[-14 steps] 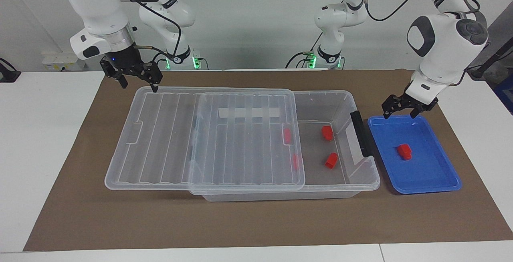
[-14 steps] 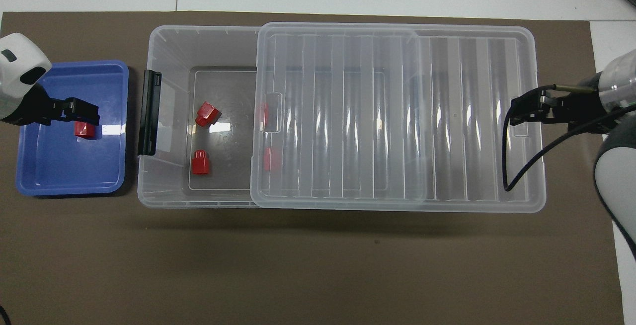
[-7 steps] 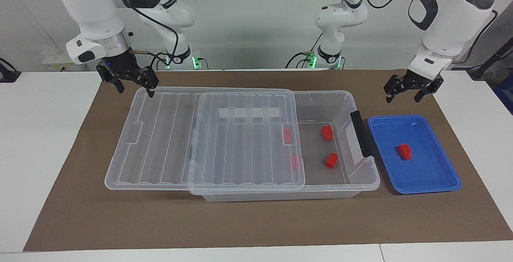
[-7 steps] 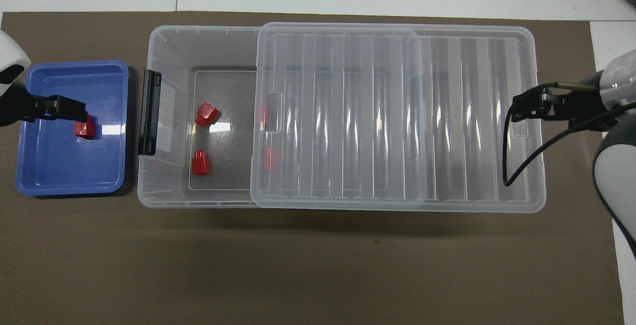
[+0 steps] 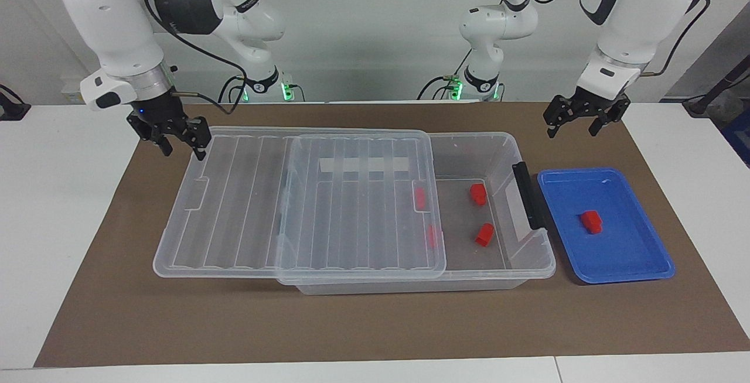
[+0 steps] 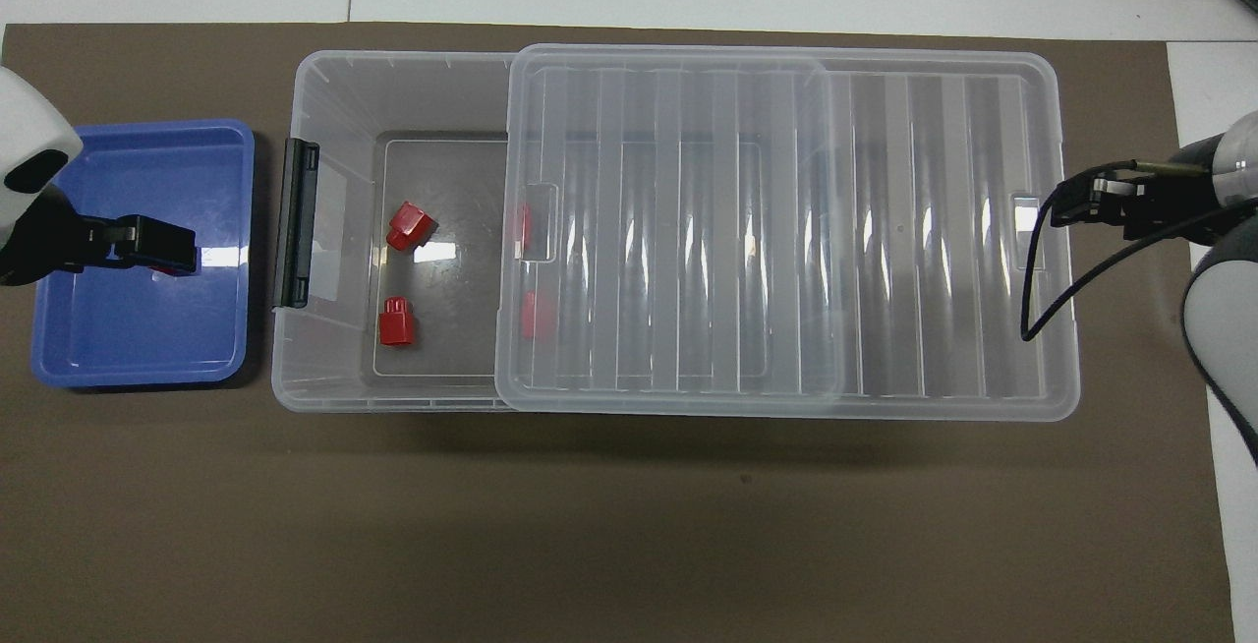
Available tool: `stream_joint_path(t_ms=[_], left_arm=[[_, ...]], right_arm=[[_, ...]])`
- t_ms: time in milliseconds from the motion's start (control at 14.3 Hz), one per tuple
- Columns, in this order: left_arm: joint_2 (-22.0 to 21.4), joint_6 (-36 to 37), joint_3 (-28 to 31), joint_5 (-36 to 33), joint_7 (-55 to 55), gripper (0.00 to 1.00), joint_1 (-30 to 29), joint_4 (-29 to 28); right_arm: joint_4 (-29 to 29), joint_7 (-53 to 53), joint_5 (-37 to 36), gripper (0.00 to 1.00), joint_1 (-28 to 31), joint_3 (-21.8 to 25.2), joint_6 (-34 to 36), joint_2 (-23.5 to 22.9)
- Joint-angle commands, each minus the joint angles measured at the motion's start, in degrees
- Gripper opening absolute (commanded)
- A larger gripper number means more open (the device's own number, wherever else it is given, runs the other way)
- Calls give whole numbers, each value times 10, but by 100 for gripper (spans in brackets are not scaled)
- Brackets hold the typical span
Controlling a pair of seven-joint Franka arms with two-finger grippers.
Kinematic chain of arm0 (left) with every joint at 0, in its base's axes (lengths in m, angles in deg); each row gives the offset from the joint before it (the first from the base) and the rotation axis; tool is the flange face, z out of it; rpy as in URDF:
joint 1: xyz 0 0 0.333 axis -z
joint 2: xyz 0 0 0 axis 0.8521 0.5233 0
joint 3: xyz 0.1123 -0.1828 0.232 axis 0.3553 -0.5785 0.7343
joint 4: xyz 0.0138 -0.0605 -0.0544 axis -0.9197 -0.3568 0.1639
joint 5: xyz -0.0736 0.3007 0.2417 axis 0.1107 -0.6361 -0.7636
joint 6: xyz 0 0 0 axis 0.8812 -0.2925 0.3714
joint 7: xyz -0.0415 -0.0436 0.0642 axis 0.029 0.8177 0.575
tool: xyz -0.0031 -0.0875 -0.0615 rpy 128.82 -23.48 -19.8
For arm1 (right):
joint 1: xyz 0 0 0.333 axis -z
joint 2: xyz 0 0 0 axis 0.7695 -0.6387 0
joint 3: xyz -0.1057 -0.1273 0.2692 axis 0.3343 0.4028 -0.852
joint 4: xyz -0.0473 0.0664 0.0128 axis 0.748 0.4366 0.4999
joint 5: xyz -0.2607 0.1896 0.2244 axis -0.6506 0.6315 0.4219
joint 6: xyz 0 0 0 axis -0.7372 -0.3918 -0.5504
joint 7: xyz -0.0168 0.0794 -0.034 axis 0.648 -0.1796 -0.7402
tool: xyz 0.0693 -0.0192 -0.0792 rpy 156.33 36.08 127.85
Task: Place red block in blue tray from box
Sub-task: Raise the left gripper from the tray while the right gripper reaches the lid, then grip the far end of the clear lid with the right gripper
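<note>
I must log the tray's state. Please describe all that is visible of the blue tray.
The blue tray is a shallow rectangle of glossy blue plastic with rounded corners and a raised rim. It lies flat on the brown mat, beside the clear box's dark latch, at the left arm's end. One red block rests inside it.

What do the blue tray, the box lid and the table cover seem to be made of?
Tray: likely glossy moulded plastic; it shows bright highlights and rounded corners.
Lid: clear ribbed plastic; red blocks show through it.
Cover: matte brown sheet, perhaps paper or felt; no shine, so I cannot tell which.
</note>
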Motion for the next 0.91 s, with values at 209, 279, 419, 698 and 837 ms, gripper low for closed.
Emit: stream_joint_path(t_ms=[209,279,419,698,837], left_arm=[[-29,33,6,4,2,100,-5,-7],[-29,31,6,4,2,100,-5,-10],[-27,31,6,4,2,100,-7,-10],[-26,39,7,4,4,100,-5,-10],[-25,35,7,4,4,100,-2,-10]], right_arm=[[-73,-36,7,0,54,-4,-114,-1],[-75,-36,7,0,60,-5,-124,-10],[-77,-52,7,0,67,-4,-143,-27],[-77,-62,6,0,74,-5,-165,-52],[-77,-63,6,0,74,-5,-169,-59]])
